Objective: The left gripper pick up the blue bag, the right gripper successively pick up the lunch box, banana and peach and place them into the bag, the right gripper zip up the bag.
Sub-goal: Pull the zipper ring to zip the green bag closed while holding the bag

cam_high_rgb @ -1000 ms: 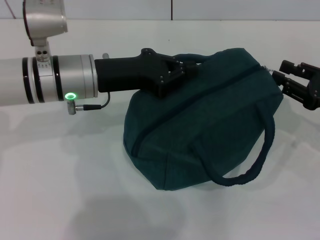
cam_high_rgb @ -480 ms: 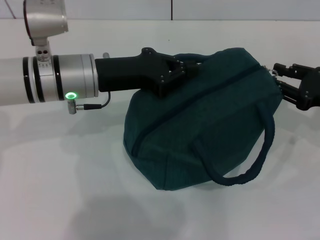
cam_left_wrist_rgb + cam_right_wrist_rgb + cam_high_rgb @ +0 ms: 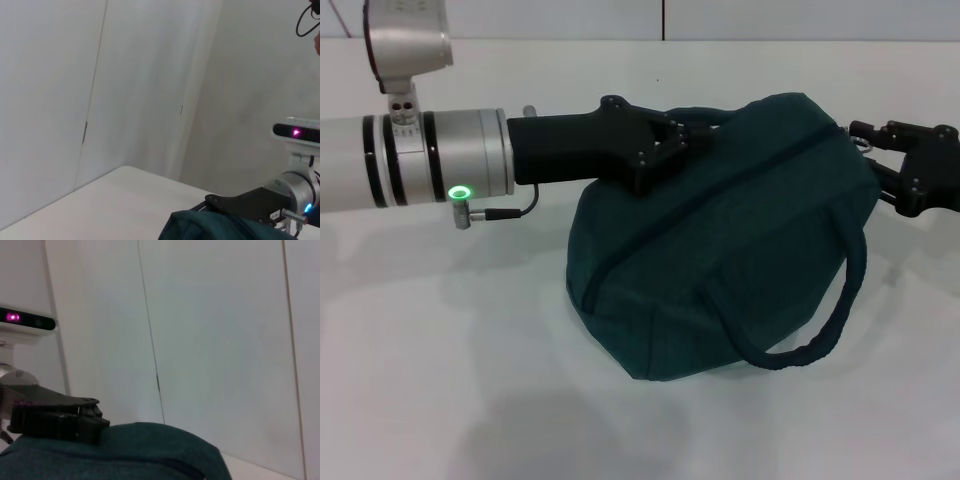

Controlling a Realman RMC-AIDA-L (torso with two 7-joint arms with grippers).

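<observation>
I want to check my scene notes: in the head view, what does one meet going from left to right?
Silver left arm with green light ring → black left pincer gripping the bag's top → dark teal fabric bag with rope handles → black right pincer at the bag's end.

My left gripper (image 3: 692, 138): fingertips buried in the handle at the top of the bag (image 3: 720, 240); grip itself not visible. My right gripper (image 3: 876, 160) is cut by the head view's right edge, with the fingertips at the bag's zip end; the metal zip pull ring is visible beside them. Bag contents are hidden by the fabric. In the left wrist view, only the bag's top shows, cut by the frame edge.
</observation>
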